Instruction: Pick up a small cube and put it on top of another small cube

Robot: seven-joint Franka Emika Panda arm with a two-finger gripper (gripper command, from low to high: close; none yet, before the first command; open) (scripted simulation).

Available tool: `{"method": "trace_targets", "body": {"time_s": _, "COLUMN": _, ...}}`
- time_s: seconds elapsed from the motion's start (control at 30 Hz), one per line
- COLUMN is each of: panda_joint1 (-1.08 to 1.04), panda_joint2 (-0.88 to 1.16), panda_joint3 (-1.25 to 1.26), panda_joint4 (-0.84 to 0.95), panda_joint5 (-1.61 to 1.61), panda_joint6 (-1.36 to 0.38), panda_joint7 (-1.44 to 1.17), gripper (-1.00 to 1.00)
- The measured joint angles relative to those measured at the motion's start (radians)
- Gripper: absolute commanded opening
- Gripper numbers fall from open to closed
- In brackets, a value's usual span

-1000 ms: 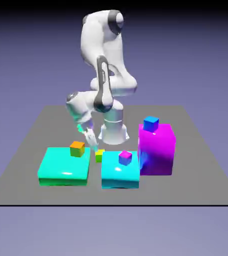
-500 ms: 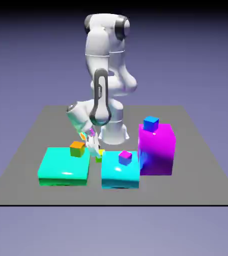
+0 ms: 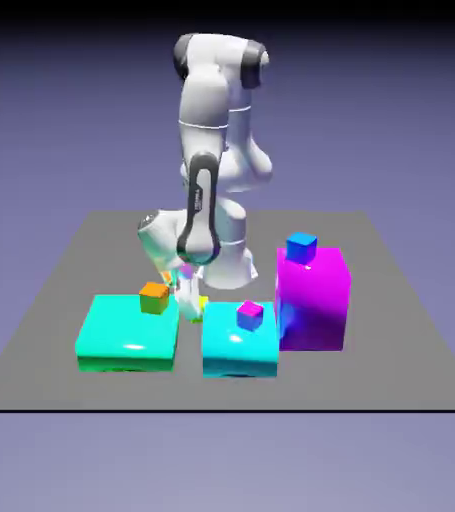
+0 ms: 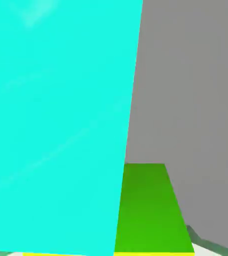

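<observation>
Can see a wide, flat grey table (image 3: 391, 370) in the exterior view. Can see a big, shiny white robot arm (image 3: 203, 95) bending down over it. Toward the exterior view's right, can find a tall, shiny magenta block (image 3: 316, 310). Over on the left, can spot a low, wide green-turquoise block (image 3: 126, 325), and in the middle, a smaller bright cyan block (image 3: 239, 345). In the hand view, can see a smooth blue-green side (image 4: 55, 125) filling much of the left, but can't tell which block to match it to. Low down by the cyan block, can see the white gripper (image 3: 194, 314) pinching a tiny lime cube (image 4: 151, 215), with a tip pressed at each side. Can see that cube just beside the cyan block, partly hidden. Can find a tiny blue cube (image 3: 301, 248) on top of the magenta block, a tiny orange cube (image 3: 154, 298) at the green-turquoise block's back edge, and a tiny magenta cube (image 3: 250, 316) on the cyan block.
</observation>
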State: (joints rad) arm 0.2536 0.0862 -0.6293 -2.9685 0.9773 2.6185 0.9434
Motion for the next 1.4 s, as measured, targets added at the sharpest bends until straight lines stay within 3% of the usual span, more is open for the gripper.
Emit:
{"method": "trace_targets", "body": {"time_s": 0.5, "panda_joint1": -0.112, "panda_joint2": -0.315, "panda_joint3": -0.119, "panda_joint4": -0.09, "panda_joint5": -0.652, "panda_joint6": -0.004, "panda_joint7": 0.453, "gripper": -1.0}}
{"method": "trace_targets", "body": {"time_s": 0.73, "panda_joint1": -0.09, "panda_joint2": -0.238, "panda_joint3": 0.069, "panda_joint4": 0.096, "panda_joint5": -0.875, "panda_joint6": -0.077, "panda_joint7": 0.391, "gripper": -1.0}}
{"method": "trace_targets", "body": {"time_s": 1.4, "panda_joint1": 0.024, "panda_joint2": -0.485, "panda_joint3": 0.748, "panda_joint4": 0.56, "panda_joint5": -0.778, "panda_joint6": -0.94, "panda_joint7": 0.179, "gripper": -1.0}}
